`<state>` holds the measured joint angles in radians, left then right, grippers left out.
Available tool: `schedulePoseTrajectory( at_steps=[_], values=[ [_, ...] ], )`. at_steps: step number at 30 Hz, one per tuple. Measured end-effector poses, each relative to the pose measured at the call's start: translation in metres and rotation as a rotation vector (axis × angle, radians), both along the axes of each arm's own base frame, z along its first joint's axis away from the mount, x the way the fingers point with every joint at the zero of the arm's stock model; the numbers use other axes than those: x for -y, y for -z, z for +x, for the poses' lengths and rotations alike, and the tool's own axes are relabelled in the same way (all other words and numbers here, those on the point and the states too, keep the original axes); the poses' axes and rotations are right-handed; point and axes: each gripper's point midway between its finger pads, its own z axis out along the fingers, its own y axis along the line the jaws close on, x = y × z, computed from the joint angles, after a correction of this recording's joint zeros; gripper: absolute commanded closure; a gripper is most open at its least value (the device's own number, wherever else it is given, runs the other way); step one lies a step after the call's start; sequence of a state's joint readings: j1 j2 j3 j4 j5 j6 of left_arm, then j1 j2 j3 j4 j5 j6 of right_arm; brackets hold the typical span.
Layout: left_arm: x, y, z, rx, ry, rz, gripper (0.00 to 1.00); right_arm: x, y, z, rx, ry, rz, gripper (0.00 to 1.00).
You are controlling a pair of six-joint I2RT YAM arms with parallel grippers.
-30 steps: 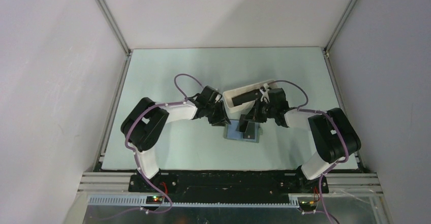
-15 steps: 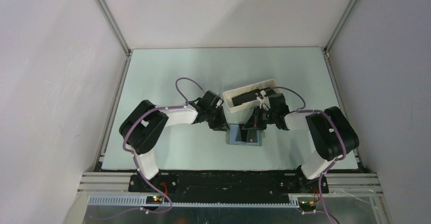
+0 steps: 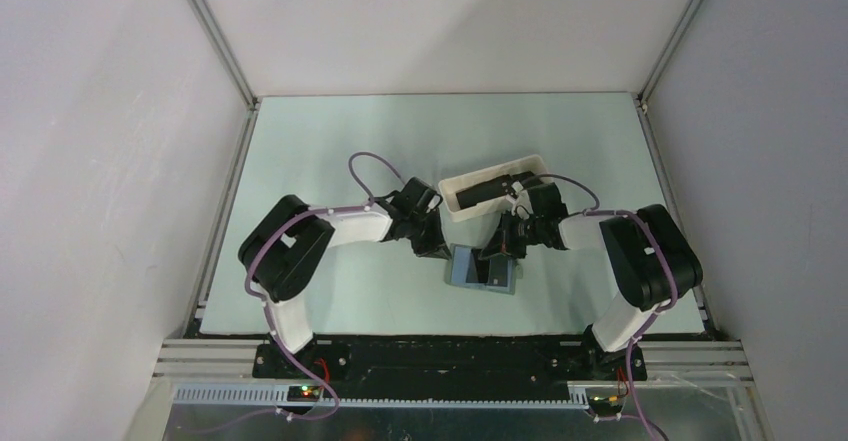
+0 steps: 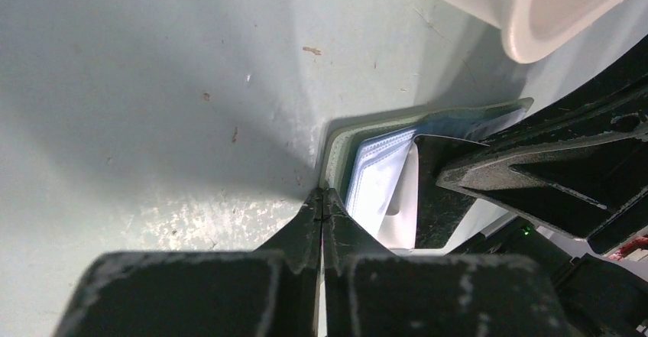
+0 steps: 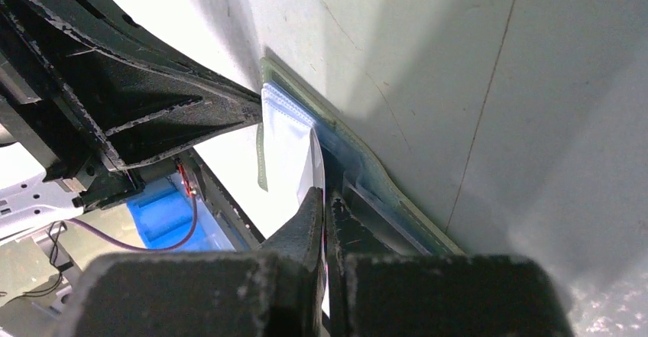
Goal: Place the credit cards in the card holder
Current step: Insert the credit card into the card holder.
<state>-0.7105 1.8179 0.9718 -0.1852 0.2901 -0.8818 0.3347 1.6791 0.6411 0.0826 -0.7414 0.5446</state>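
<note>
The small grey-green folding card holder [image 3: 465, 269] is lying open, near centre. The right gripper [image 5: 325, 196] is clenching a thin black credit card [image 4: 437, 199] upright in it; the left gripper [image 4: 322, 197], fingers pressed together, is touching its left edge.

Top cam: fixed high behind the arm bases [image 3: 290, 341], looking down on the whole table [image 3: 330, 141]. Both wrist cams sit v. close, low over the surface, facing each other across the card holder [image 3: 478, 269], near frame centre in all 3 views. White tray [image 3: 450, 201] shows in top & left wrist only, upper right there.
</note>
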Motion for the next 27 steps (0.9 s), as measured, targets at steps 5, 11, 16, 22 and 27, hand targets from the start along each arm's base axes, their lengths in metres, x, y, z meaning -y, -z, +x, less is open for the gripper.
schedulePoseTrajectory(
  at_steps=[5, 11, 16, 22, 27],
  values=[
    [0.003, 0.0, 0.001, -0.004, 0.004, 0.001, 1.0, 0.003, -0.002, -0.002, -0.044, 0.006, -0.036, 1.0],
    [0.006, 0.0, 0.001, -0.006, 0.009, 0.0, 1.0, 0.01, -0.001, -0.004, -0.069, 0.017, -0.081, 1.0],
    [0.006, 0.0, 0.001, -0.006, 0.01, 0.0, 1.0, 0.014, -0.009, -0.003, -0.033, 0.035, -0.095, 1.0],
    [0.007, 0.0, 0.001, -0.005, 0.013, 0.0, 1.0, 0.016, -0.008, -0.002, -0.029, 0.05, -0.107, 1.0],
    [0.008, 0.0, 0.001, -0.006, 0.013, 0.0, 1.0, 0.013, -0.003, -0.004, -0.069, 0.054, -0.095, 1.0]
  ],
)
